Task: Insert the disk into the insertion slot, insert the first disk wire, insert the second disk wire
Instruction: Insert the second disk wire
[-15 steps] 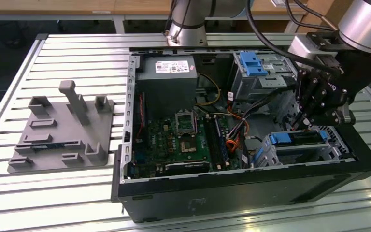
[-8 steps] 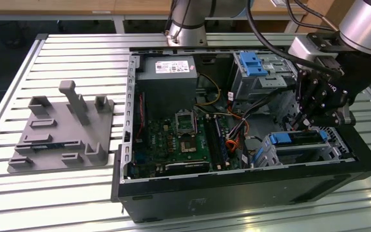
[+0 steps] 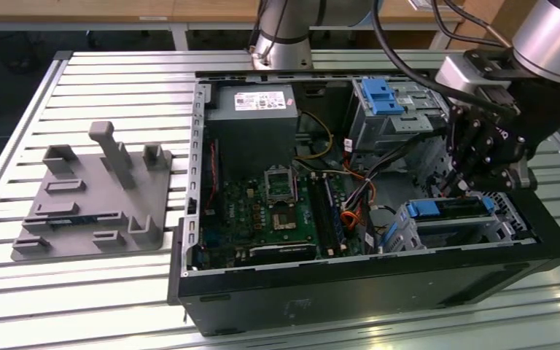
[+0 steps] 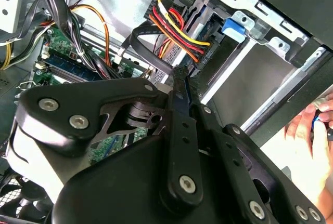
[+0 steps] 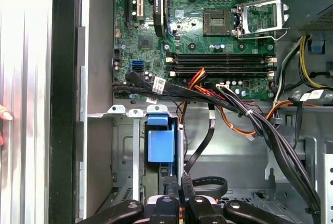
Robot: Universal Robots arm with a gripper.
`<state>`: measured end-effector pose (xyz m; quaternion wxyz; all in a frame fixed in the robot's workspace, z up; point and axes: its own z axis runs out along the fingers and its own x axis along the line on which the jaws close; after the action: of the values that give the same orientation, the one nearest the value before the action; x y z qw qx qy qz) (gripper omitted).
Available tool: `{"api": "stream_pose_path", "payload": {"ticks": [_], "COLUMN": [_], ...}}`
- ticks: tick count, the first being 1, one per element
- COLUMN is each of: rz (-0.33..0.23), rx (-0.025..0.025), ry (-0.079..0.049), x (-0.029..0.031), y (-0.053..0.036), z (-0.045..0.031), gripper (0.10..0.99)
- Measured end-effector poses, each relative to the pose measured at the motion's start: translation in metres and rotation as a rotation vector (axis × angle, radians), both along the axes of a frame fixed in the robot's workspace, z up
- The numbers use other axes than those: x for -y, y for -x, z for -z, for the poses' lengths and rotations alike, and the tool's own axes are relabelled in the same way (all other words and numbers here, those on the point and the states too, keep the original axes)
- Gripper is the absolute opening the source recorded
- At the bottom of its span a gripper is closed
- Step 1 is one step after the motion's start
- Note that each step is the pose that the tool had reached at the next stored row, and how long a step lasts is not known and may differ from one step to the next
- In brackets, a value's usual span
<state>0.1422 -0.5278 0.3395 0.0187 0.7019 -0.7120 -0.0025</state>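
Hovering inside the computer case (image 3: 358,292), the gripper (image 3: 469,186) sits just above the disk (image 3: 445,209). Its fingers (image 5: 171,203) are closed together on a black cable plug (image 5: 174,185).

Arm (image 3: 553,44) bent downward, gripper (image 5: 179,195) jaws pressed together

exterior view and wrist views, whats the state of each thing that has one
black desktop computer case: lying on its side, side panel off
silver hard drive in blue carrier: seated in the low perforated metal cage
claw: shut, tips beside the bundle of orange, yellow and red wires
processor socket: bare, no cooler
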Motion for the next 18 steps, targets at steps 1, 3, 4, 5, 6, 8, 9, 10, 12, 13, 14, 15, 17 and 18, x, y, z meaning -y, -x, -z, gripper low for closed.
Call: {"api": "stream_pose_path", "payload": {"ticks": [1,3,4,5,6,8,9,10,12,13,14,15,17,18], "rz": [0.000,0.000,0.000,0.000,0.000,0.000,0.000,0.000,0.000,0.000,0.000,0.000,0.001,0.001], "rx": [0.0000,0.0000,0.0000,0.0000,0.0000,0.0000,0.0000,0.0000,0.0001,0.0003,0.0004,0.0006,0.0006,0.0007], "ry": [0.000,-0.002,-0.003,-0.004,-0.004,-0.004,-0.004,-0.004,-0.011,-0.018,-0.024,-0.032,-0.034,-0.034], "x": [0.0005,0.0018,0.0024,0.0028,0.0028,0.0028,0.0029,0.0029,0.0030,0.0029,0.0029,0.0029,0.0029,0.0029], "y": [-0.0004,-0.0008,-0.0008,-0.0009,-0.0009,-0.0009,-0.0009,-0.0009,-0.0009,-0.0009,-0.0009,-0.0009,-0.0009,-0.0009], "z": [0.0000,0.0001,0.0001,0.0002,0.0003,0.0003,0.0004,0.0004,0.0007,0.0007,0.0007,0.0007,0.0007,0.0007], "gripper": [0.149,0.149,0.149,0.149,0.149,0.149,0.149,0.149,0.149,0.149,0.149,0.149,0.149,0.149]}}
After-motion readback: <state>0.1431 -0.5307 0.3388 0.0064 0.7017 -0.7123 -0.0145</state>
